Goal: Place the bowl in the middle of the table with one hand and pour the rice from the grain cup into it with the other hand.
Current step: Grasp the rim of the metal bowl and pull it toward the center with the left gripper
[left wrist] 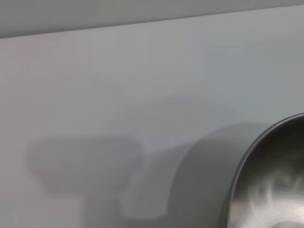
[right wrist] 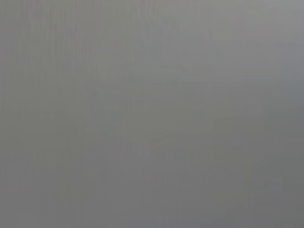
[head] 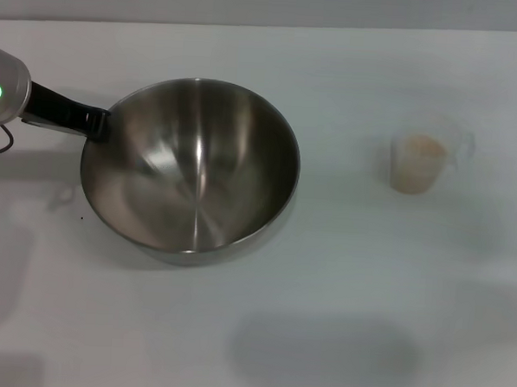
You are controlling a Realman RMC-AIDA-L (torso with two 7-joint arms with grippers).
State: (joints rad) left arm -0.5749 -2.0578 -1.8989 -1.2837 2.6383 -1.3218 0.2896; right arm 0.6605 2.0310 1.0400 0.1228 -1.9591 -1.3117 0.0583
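The large steel bowl [head: 190, 168] stands on the white table [head: 341, 276], left of the middle, and is empty inside. My left gripper [head: 96, 122] reaches in from the left, its black fingers [head: 72, 113] closed on the bowl's left rim. The bowl's rim also shows in the left wrist view [left wrist: 266, 180]. The clear grain cup [head: 419, 163] stands upright at the right, filled with pale rice [head: 417, 150], its handle pointing right. My right gripper is out of view; its wrist view shows only plain grey.
A soft shadow lies on the table [left wrist: 118, 95] in front of the bowl. The table's far edge [head: 267, 25] meets a grey wall at the back.
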